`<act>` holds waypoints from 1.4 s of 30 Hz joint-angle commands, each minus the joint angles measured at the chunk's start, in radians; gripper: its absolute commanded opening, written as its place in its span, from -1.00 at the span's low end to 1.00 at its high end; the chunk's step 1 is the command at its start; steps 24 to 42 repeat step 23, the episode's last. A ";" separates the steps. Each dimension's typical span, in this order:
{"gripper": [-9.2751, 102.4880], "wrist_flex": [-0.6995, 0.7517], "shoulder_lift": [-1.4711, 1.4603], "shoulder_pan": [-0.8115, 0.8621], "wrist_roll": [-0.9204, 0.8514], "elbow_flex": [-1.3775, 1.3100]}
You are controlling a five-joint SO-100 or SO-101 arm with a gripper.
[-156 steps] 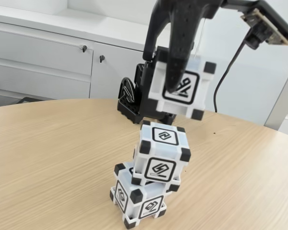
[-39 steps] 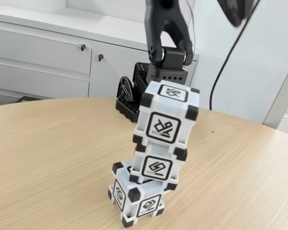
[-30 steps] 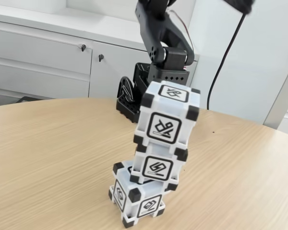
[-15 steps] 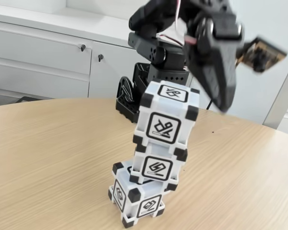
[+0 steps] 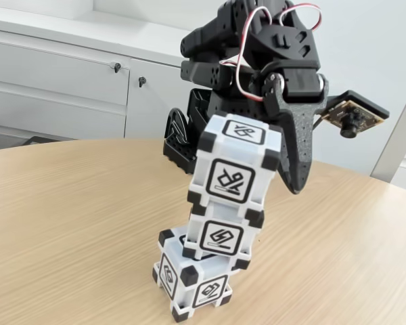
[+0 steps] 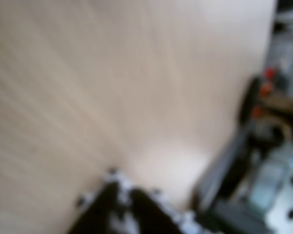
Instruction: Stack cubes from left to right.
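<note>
Three cubes (image 5: pixel 220 223) stacked on the table (image 5: pixel 74 217) (top one leaning right). Gripper (image 5: pixel 296 183) hangs behind them, empty; finger gap unclear.

We see three white cubes with black corners stacked: top cube (image 5: pixel 235 166), middle cube (image 5: pixel 223 233), and bottom cube (image 5: pixel 193 284) turned askew on the bench (image 5: pixel 68 217).

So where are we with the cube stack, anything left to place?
All three small white plastic cubes with black corners look stacked: the top cube sits on the middle cube, which sits on the bottom cube, each offset and twisted from the one below. The gripper hangs behind the stack, holding nothing. No loose cube lies on the wooden table, so nothing looks left to place.
</note>
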 commanded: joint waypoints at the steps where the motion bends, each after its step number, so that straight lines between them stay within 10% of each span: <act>1: -0.83 -0.005 0.037 0.008 0.003 -0.005; 42: -0.83 -0.005 0.038 0.008 0.006 -0.021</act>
